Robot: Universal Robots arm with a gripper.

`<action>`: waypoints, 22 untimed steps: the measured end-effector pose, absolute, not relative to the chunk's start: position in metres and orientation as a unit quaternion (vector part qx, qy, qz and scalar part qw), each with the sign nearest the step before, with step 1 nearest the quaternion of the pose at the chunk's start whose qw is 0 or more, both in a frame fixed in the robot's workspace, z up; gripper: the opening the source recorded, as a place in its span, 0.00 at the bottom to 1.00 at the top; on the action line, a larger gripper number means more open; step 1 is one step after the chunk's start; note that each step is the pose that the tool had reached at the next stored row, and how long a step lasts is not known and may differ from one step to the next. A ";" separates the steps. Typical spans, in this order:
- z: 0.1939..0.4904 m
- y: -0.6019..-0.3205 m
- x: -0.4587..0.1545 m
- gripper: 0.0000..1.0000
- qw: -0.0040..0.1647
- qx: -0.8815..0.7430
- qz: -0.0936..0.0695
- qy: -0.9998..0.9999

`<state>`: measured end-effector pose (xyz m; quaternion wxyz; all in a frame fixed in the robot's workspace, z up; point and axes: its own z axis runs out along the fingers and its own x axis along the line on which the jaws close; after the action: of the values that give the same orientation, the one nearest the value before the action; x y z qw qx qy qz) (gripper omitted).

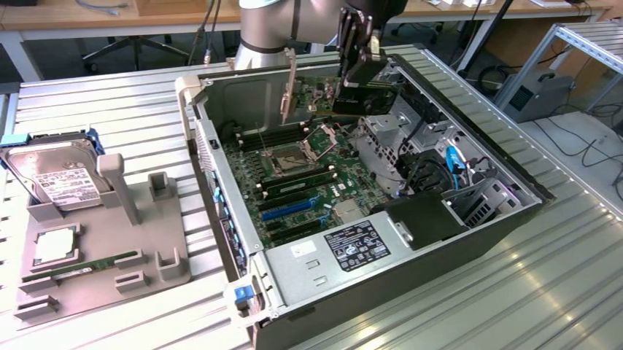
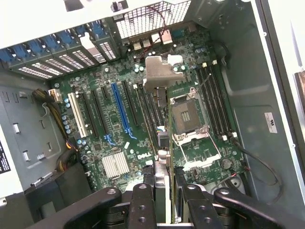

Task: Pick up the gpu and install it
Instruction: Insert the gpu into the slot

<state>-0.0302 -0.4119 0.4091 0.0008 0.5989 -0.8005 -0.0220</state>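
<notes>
Here the gpu (image 1: 365, 100) hangs on edge above the motherboard (image 1: 302, 175), inside the open computer case (image 1: 219, 168), and is not yet seated in any slot. It sits directly under the gripper (image 1: 363, 73), clamped between the fingers (image 2: 143, 205), which are drawn in narrow against the card's two faces. In the wrist view the card reads as a thin line running away from the gripper, roughly parallel to the motherboard's expansion slots. Its silvery bracket (image 2: 159, 71) leads toward the motherboard edge where the rear slot covers (image 2: 57, 64) stand. The card hovers over the strip of motherboard between the CPU socket (image 2: 190, 114) and the blue expansion slot (image 2: 121, 109), and appears clear of both.
</notes>
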 end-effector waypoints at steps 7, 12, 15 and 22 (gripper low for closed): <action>0.409 -0.412 -0.030 0.27 0.001 0.607 -0.022 -0.795; 0.409 -0.412 -0.030 0.27 0.001 0.612 -0.022 -0.791; 0.409 -0.412 -0.030 0.27 0.001 0.617 -0.022 -0.787; 0.409 -0.412 -0.030 0.27 0.002 0.625 -0.022 -0.780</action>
<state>-0.0302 -0.4119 0.4087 0.0016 0.6250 -0.7803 -0.0220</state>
